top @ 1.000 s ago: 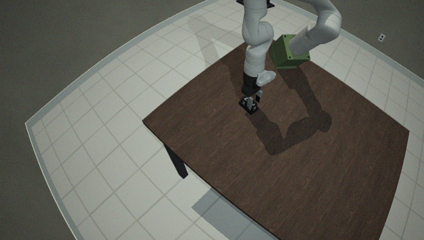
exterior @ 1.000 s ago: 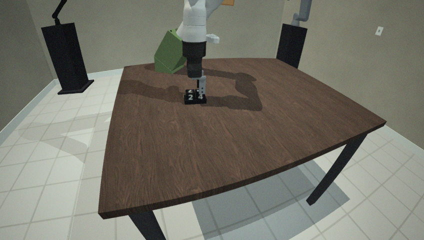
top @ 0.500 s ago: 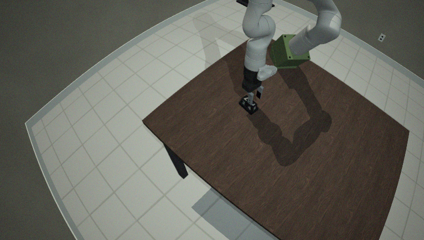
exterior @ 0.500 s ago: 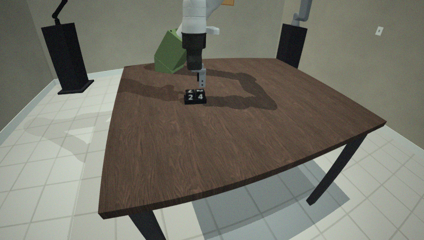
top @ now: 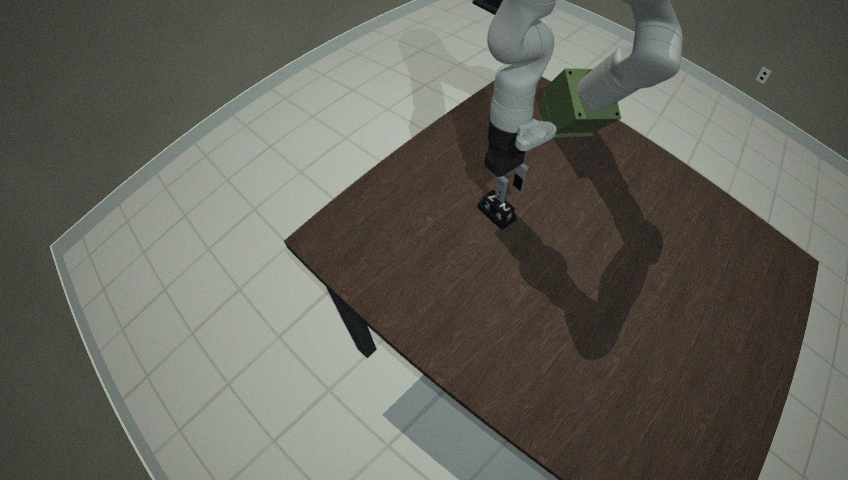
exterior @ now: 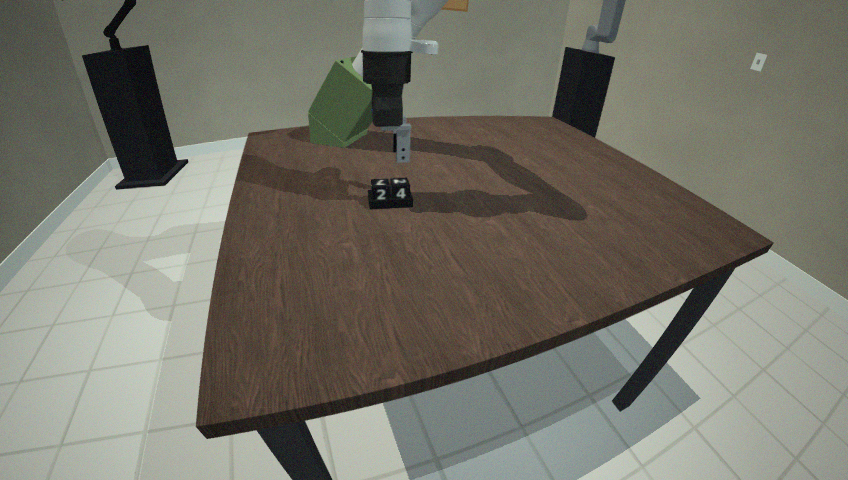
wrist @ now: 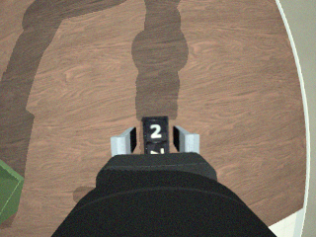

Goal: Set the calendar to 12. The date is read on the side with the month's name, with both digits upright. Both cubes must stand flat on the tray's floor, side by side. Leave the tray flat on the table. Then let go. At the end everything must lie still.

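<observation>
"24" faces outward on paired cubes [top: 497,205] [exterior: 390,190] [wrist: 155,132].

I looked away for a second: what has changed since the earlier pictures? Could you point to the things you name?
The gripper [top: 510,189] [exterior: 399,159] [wrist: 154,135] has risen from around the calendar's cubes, its fingers open. The cubes [exterior: 390,193] [wrist: 156,131] and tray [exterior: 390,203] stayed put, the front showing 24.
</observation>
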`<state>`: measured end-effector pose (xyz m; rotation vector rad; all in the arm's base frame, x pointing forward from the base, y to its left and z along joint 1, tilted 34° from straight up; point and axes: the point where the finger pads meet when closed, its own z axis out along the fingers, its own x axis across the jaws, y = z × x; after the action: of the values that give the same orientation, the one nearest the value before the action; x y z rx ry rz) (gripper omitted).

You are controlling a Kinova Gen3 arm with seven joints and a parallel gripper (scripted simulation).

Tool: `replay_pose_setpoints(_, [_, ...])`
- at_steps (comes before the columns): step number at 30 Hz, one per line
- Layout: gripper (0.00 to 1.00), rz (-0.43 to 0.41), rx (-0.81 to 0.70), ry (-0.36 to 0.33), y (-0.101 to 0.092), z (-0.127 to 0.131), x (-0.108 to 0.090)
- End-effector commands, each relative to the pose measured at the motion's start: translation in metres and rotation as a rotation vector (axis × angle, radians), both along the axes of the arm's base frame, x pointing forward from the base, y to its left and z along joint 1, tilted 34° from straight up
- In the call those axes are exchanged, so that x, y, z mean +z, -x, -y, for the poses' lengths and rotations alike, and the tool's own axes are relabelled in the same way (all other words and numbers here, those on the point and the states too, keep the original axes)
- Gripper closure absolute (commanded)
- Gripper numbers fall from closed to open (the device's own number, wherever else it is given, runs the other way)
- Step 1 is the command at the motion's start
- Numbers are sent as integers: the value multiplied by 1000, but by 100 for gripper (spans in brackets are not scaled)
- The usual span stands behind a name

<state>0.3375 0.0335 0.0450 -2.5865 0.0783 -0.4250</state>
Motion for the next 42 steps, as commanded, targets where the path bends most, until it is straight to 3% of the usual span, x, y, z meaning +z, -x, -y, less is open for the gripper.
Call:
replay_pose_setpoints(1, [10, -3, 22, 21, -1, 4, 6])
replay_pose_setpoints(24, [10, -3, 22, 21, 3, 11, 19])
replay_pose_setpoints(25, [0, -3, 22, 21, 3, 11, 19])
replay_pose_setpoints(42, [0, -3, 22, 21, 3, 11, 19])
